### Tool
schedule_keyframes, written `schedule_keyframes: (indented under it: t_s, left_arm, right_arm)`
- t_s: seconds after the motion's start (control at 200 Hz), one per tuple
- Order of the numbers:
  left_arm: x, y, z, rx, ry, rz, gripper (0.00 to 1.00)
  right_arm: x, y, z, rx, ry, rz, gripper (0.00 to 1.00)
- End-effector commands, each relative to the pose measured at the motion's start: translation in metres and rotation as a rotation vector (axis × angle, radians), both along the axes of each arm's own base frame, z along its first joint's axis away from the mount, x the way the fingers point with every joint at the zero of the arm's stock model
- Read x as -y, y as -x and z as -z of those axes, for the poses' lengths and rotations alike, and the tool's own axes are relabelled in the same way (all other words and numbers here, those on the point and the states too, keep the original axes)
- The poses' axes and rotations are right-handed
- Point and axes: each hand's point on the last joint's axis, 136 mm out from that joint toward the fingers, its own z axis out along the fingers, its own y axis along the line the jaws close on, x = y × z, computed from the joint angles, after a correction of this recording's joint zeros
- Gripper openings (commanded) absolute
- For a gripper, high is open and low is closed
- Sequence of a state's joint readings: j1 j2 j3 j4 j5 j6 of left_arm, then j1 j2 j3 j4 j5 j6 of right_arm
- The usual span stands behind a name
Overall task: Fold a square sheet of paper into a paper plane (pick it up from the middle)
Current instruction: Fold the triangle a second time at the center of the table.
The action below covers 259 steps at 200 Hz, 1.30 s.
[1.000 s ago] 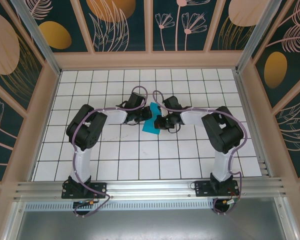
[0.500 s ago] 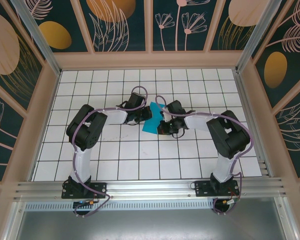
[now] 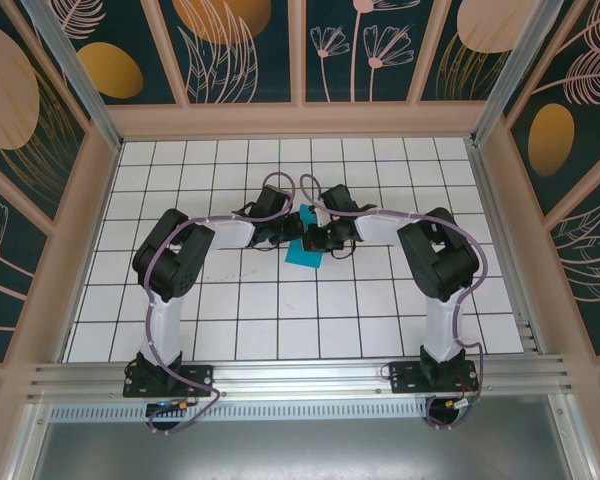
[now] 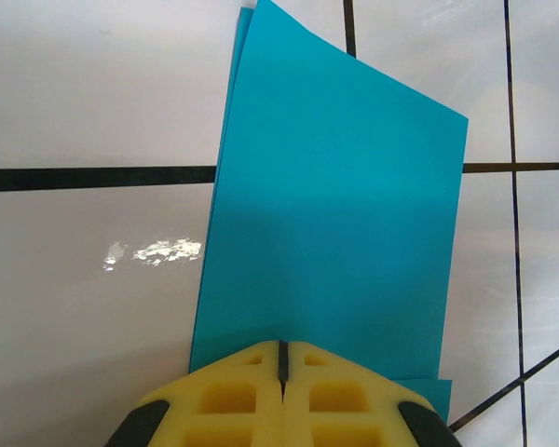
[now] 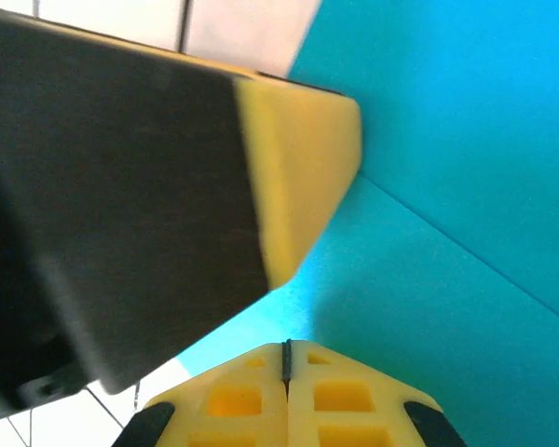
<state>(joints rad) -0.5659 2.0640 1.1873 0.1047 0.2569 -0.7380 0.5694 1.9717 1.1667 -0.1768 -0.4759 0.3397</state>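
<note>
Ok so the paper (image 4: 335, 214) is lying folded over on the white tiled table (image 4: 84, 93), roughly mid-table and right between your two arms. The layers aren't lining up perfectly. In the left wrist view a sliver of the lower layer is peeking out along the left edge and at the near right corner.

Both grippers are running with their jaws almost shut, and the left one most likely has a bit of the paper pinched, though I can't tell if the right one does. The left gripper (image 4: 281, 372) is sitting with its tip at the near edge of the paper. The right gripper (image 5: 287, 368) is working over the paper just beside it, with one of the left's yellow fingertips (image 5: 303, 140) crowding its view. I can't tell if the right tip is actually touching down.

My guess is you're flattening a crease here. If so, try anchoring with the left tip and dragging the right one along the fold, away from the anchor, low and slow. The paper's thin and the tiles are looking glossy, so it's probably going to skate if you're pushing sideways without weight on it. The tips are nearly bumping too, so give them some room.
</note>
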Motion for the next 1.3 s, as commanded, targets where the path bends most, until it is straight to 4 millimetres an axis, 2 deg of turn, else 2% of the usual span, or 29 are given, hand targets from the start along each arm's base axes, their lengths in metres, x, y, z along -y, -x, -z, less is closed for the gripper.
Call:
schedule_keyframes:
  t_s: [0.0,0.085,0.215,0.515,0.681,0.716,0.746,0.841,0.941,1.016,1.101,1.156,1.291]
  left_arm:
    - [-0.041,0.021,0.061,-0.135,-0.172,-0.076,0.01]
    - [-0.043,0.02,0.062,-0.137,-0.185,-0.082,0.01]
    - [-0.046,0.021,0.064,-0.136,-0.201,-0.089,0.01]
    - [-0.05,0.022,0.068,-0.141,-0.218,-0.091,0.01]
    - [-0.048,0.022,0.065,-0.138,-0.208,-0.085,0.01]
    - [-0.047,0.021,0.063,-0.133,-0.2,-0.082,0.01]
    - [-0.044,0.02,0.061,-0.129,-0.191,-0.077,0.01]
    - [-0.031,0.013,0.041,-0.098,-0.137,-0.049,0.04]
    - [-0.013,0.001,0.004,-0.035,-0.033,-0.019,0.12]
    - [0.0,-0.005,-0.027,0.013,0.049,-0.003,0.2]
    - [0.006,-0.008,-0.054,0.053,0.121,-0.01,0.28]
    - [0.003,-0.008,-0.063,0.066,0.138,-0.037,0.32]
    - [-0.011,0.0,-0.062,0.073,0.129,-0.099,0.4]
  right_arm:
    - [-0.007,0.005,0.002,-0.036,-0.016,-0.029,0.0]
    - [-0.003,0.014,0.009,-0.06,-0.003,-0.046,0.0]
    - [0.014,0.031,0.021,-0.093,0.028,-0.047,0.0]
    - [0.042,0.083,0.025,-0.163,0.014,-0.061,0.0]
    - [0.052,0.099,0.026,-0.176,0.01,-0.043,0.0]
    - [0.051,0.097,0.023,-0.163,0.001,-0.038,0.0]
    - [0.057,0.086,0.018,-0.151,-0.012,-0.001,0.0]
    - [0.051,0.062,-0.008,-0.061,-0.059,0.047,0.0]
    - [0.049,0.028,-0.039,0.06,-0.091,0.133,0.0]
    - [0.051,0.006,-0.054,0.122,-0.095,0.207,0.04]
    - [0.055,-0.012,-0.055,0.141,-0.079,0.263,0.12]
    - [0.056,-0.02,-0.052,0.132,-0.072,0.284,0.18]
    - [0.064,-0.034,-0.043,0.112,-0.072,0.33,0.28]
